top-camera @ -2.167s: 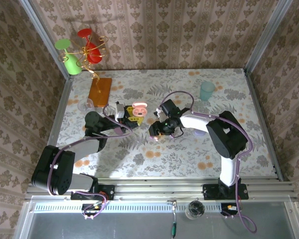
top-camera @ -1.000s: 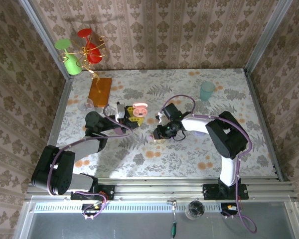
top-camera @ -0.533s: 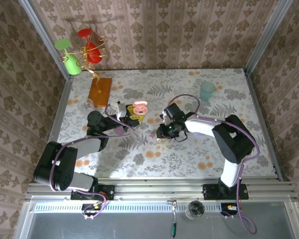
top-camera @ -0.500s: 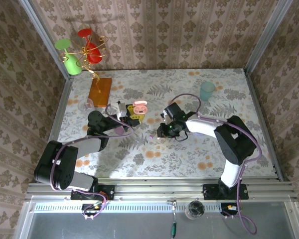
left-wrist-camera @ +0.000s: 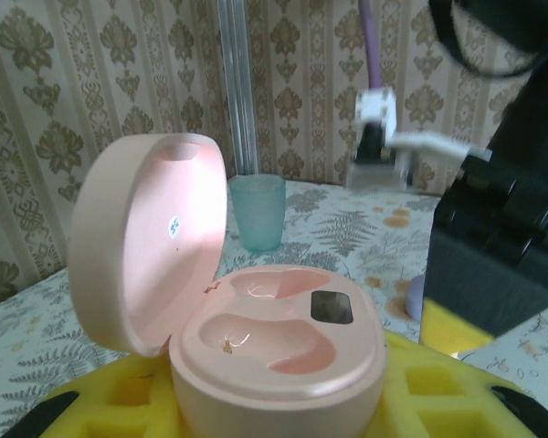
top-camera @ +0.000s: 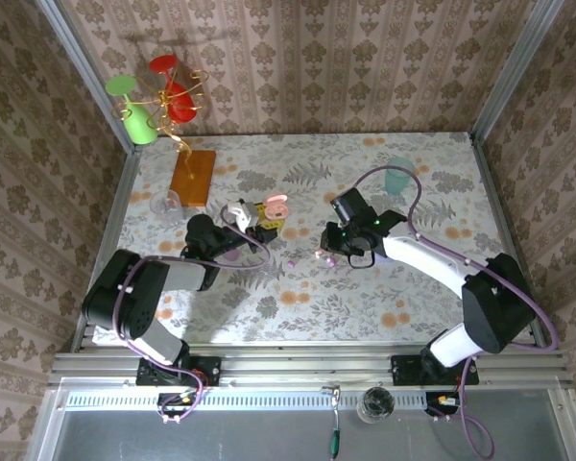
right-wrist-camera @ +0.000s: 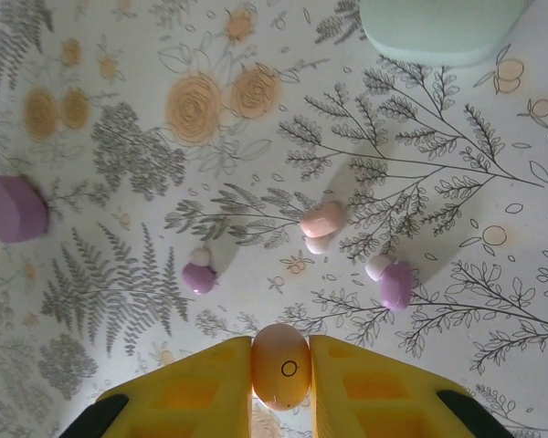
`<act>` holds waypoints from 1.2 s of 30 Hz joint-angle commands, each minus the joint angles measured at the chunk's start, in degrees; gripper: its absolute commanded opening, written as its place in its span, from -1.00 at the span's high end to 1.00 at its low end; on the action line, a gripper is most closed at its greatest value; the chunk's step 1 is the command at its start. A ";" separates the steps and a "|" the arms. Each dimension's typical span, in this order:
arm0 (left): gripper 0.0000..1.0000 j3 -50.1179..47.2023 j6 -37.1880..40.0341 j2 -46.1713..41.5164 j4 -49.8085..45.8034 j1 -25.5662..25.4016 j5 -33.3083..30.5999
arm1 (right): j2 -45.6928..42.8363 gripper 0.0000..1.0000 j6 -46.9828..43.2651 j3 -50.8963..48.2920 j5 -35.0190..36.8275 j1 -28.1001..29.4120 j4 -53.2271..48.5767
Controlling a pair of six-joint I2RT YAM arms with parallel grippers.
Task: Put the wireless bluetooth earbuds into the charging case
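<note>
Your right tool (right-wrist-camera: 280, 381) is pinching a pink earbud (right-wrist-camera: 279, 354) above the counter (right-wrist-camera: 119, 182); your left tool (left-wrist-camera: 276, 406) is clamping the open pink case (left-wrist-camera: 256, 342), both sockets showing bare.

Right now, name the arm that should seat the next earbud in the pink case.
Right. The right hand grips a pink earbud; the left hand is occupied holding the open pink case, its sockets facing up and apparently empty.

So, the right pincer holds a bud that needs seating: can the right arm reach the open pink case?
Probably yes. The pink case sits open in the left pincer, lid tipped back, wells empty, and the gap to the right pincer looks free.
</note>
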 commanded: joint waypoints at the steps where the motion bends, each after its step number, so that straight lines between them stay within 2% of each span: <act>1: 0.34 2.23 4.46 2.20 1.47 -2.52 -3.75 | -2.41 0.55 1.46 3.49 3.03 1.06 -3.80; 8: 0.33 3.68 6.40 5.86 1.47 -4.98 -5.26 | -4.12 0.56 2.76 7.37 5.77 3.32 -7.57; 16: 0.33 3.15 9.63 7.15 1.47 -6.22 -4.47 | -4.93 0.59 1.56 10.45 5.29 5.38 -6.59; 28: 0.33 3.06 11.30 7.58 1.47 -8.04 -5.26 | 0.73 0.59 -3.11 18.31 4.45 6.17 -6.90; 36: 0.33 3.50 11.29 7.94 1.47 -8.34 -5.26 | 3.28 0.59 -4.30 19.40 2.82 6.74 -6.31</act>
